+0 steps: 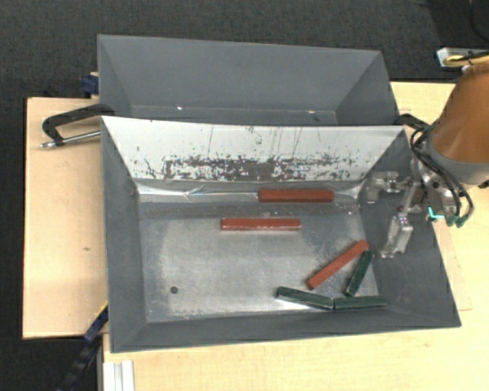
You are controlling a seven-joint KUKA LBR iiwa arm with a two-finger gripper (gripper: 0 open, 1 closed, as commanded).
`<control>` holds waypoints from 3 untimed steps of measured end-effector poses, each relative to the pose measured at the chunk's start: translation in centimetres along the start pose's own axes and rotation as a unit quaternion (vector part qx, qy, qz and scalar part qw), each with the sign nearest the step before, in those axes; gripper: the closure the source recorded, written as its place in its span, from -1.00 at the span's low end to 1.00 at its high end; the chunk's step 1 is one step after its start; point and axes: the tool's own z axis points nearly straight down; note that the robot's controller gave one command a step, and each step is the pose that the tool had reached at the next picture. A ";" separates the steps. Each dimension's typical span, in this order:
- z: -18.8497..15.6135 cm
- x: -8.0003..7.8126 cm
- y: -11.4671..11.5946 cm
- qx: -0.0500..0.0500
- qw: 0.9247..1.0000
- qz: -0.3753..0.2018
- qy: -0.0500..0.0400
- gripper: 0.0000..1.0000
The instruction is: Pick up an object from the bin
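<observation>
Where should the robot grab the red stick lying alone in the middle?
Probably mid-length on the red stick, from straight above, squeezing across its thin width: it lies flat and long, with bare bin floor on both long sides.

The grey bin [147, 300] holds loose red sticks [261, 225] and dark green sticks [304, 299].

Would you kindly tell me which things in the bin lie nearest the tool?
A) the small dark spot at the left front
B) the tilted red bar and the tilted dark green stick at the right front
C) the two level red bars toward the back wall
B: the tool hangs at the right side of the bin, right beside the tilted red bar and the tilted dark green stick.
</observation>
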 end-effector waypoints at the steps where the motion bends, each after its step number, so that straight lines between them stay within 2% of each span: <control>1: -0.4 -0.2 0.1 0.001 1.000 -0.001 -0.004 -1.00; 2: 4.5 2.4 0.5 0.001 0.999 -0.035 -0.006 -1.00; 3: 9.9 -1.8 -0.1 0.001 0.994 -0.113 -0.006 1.00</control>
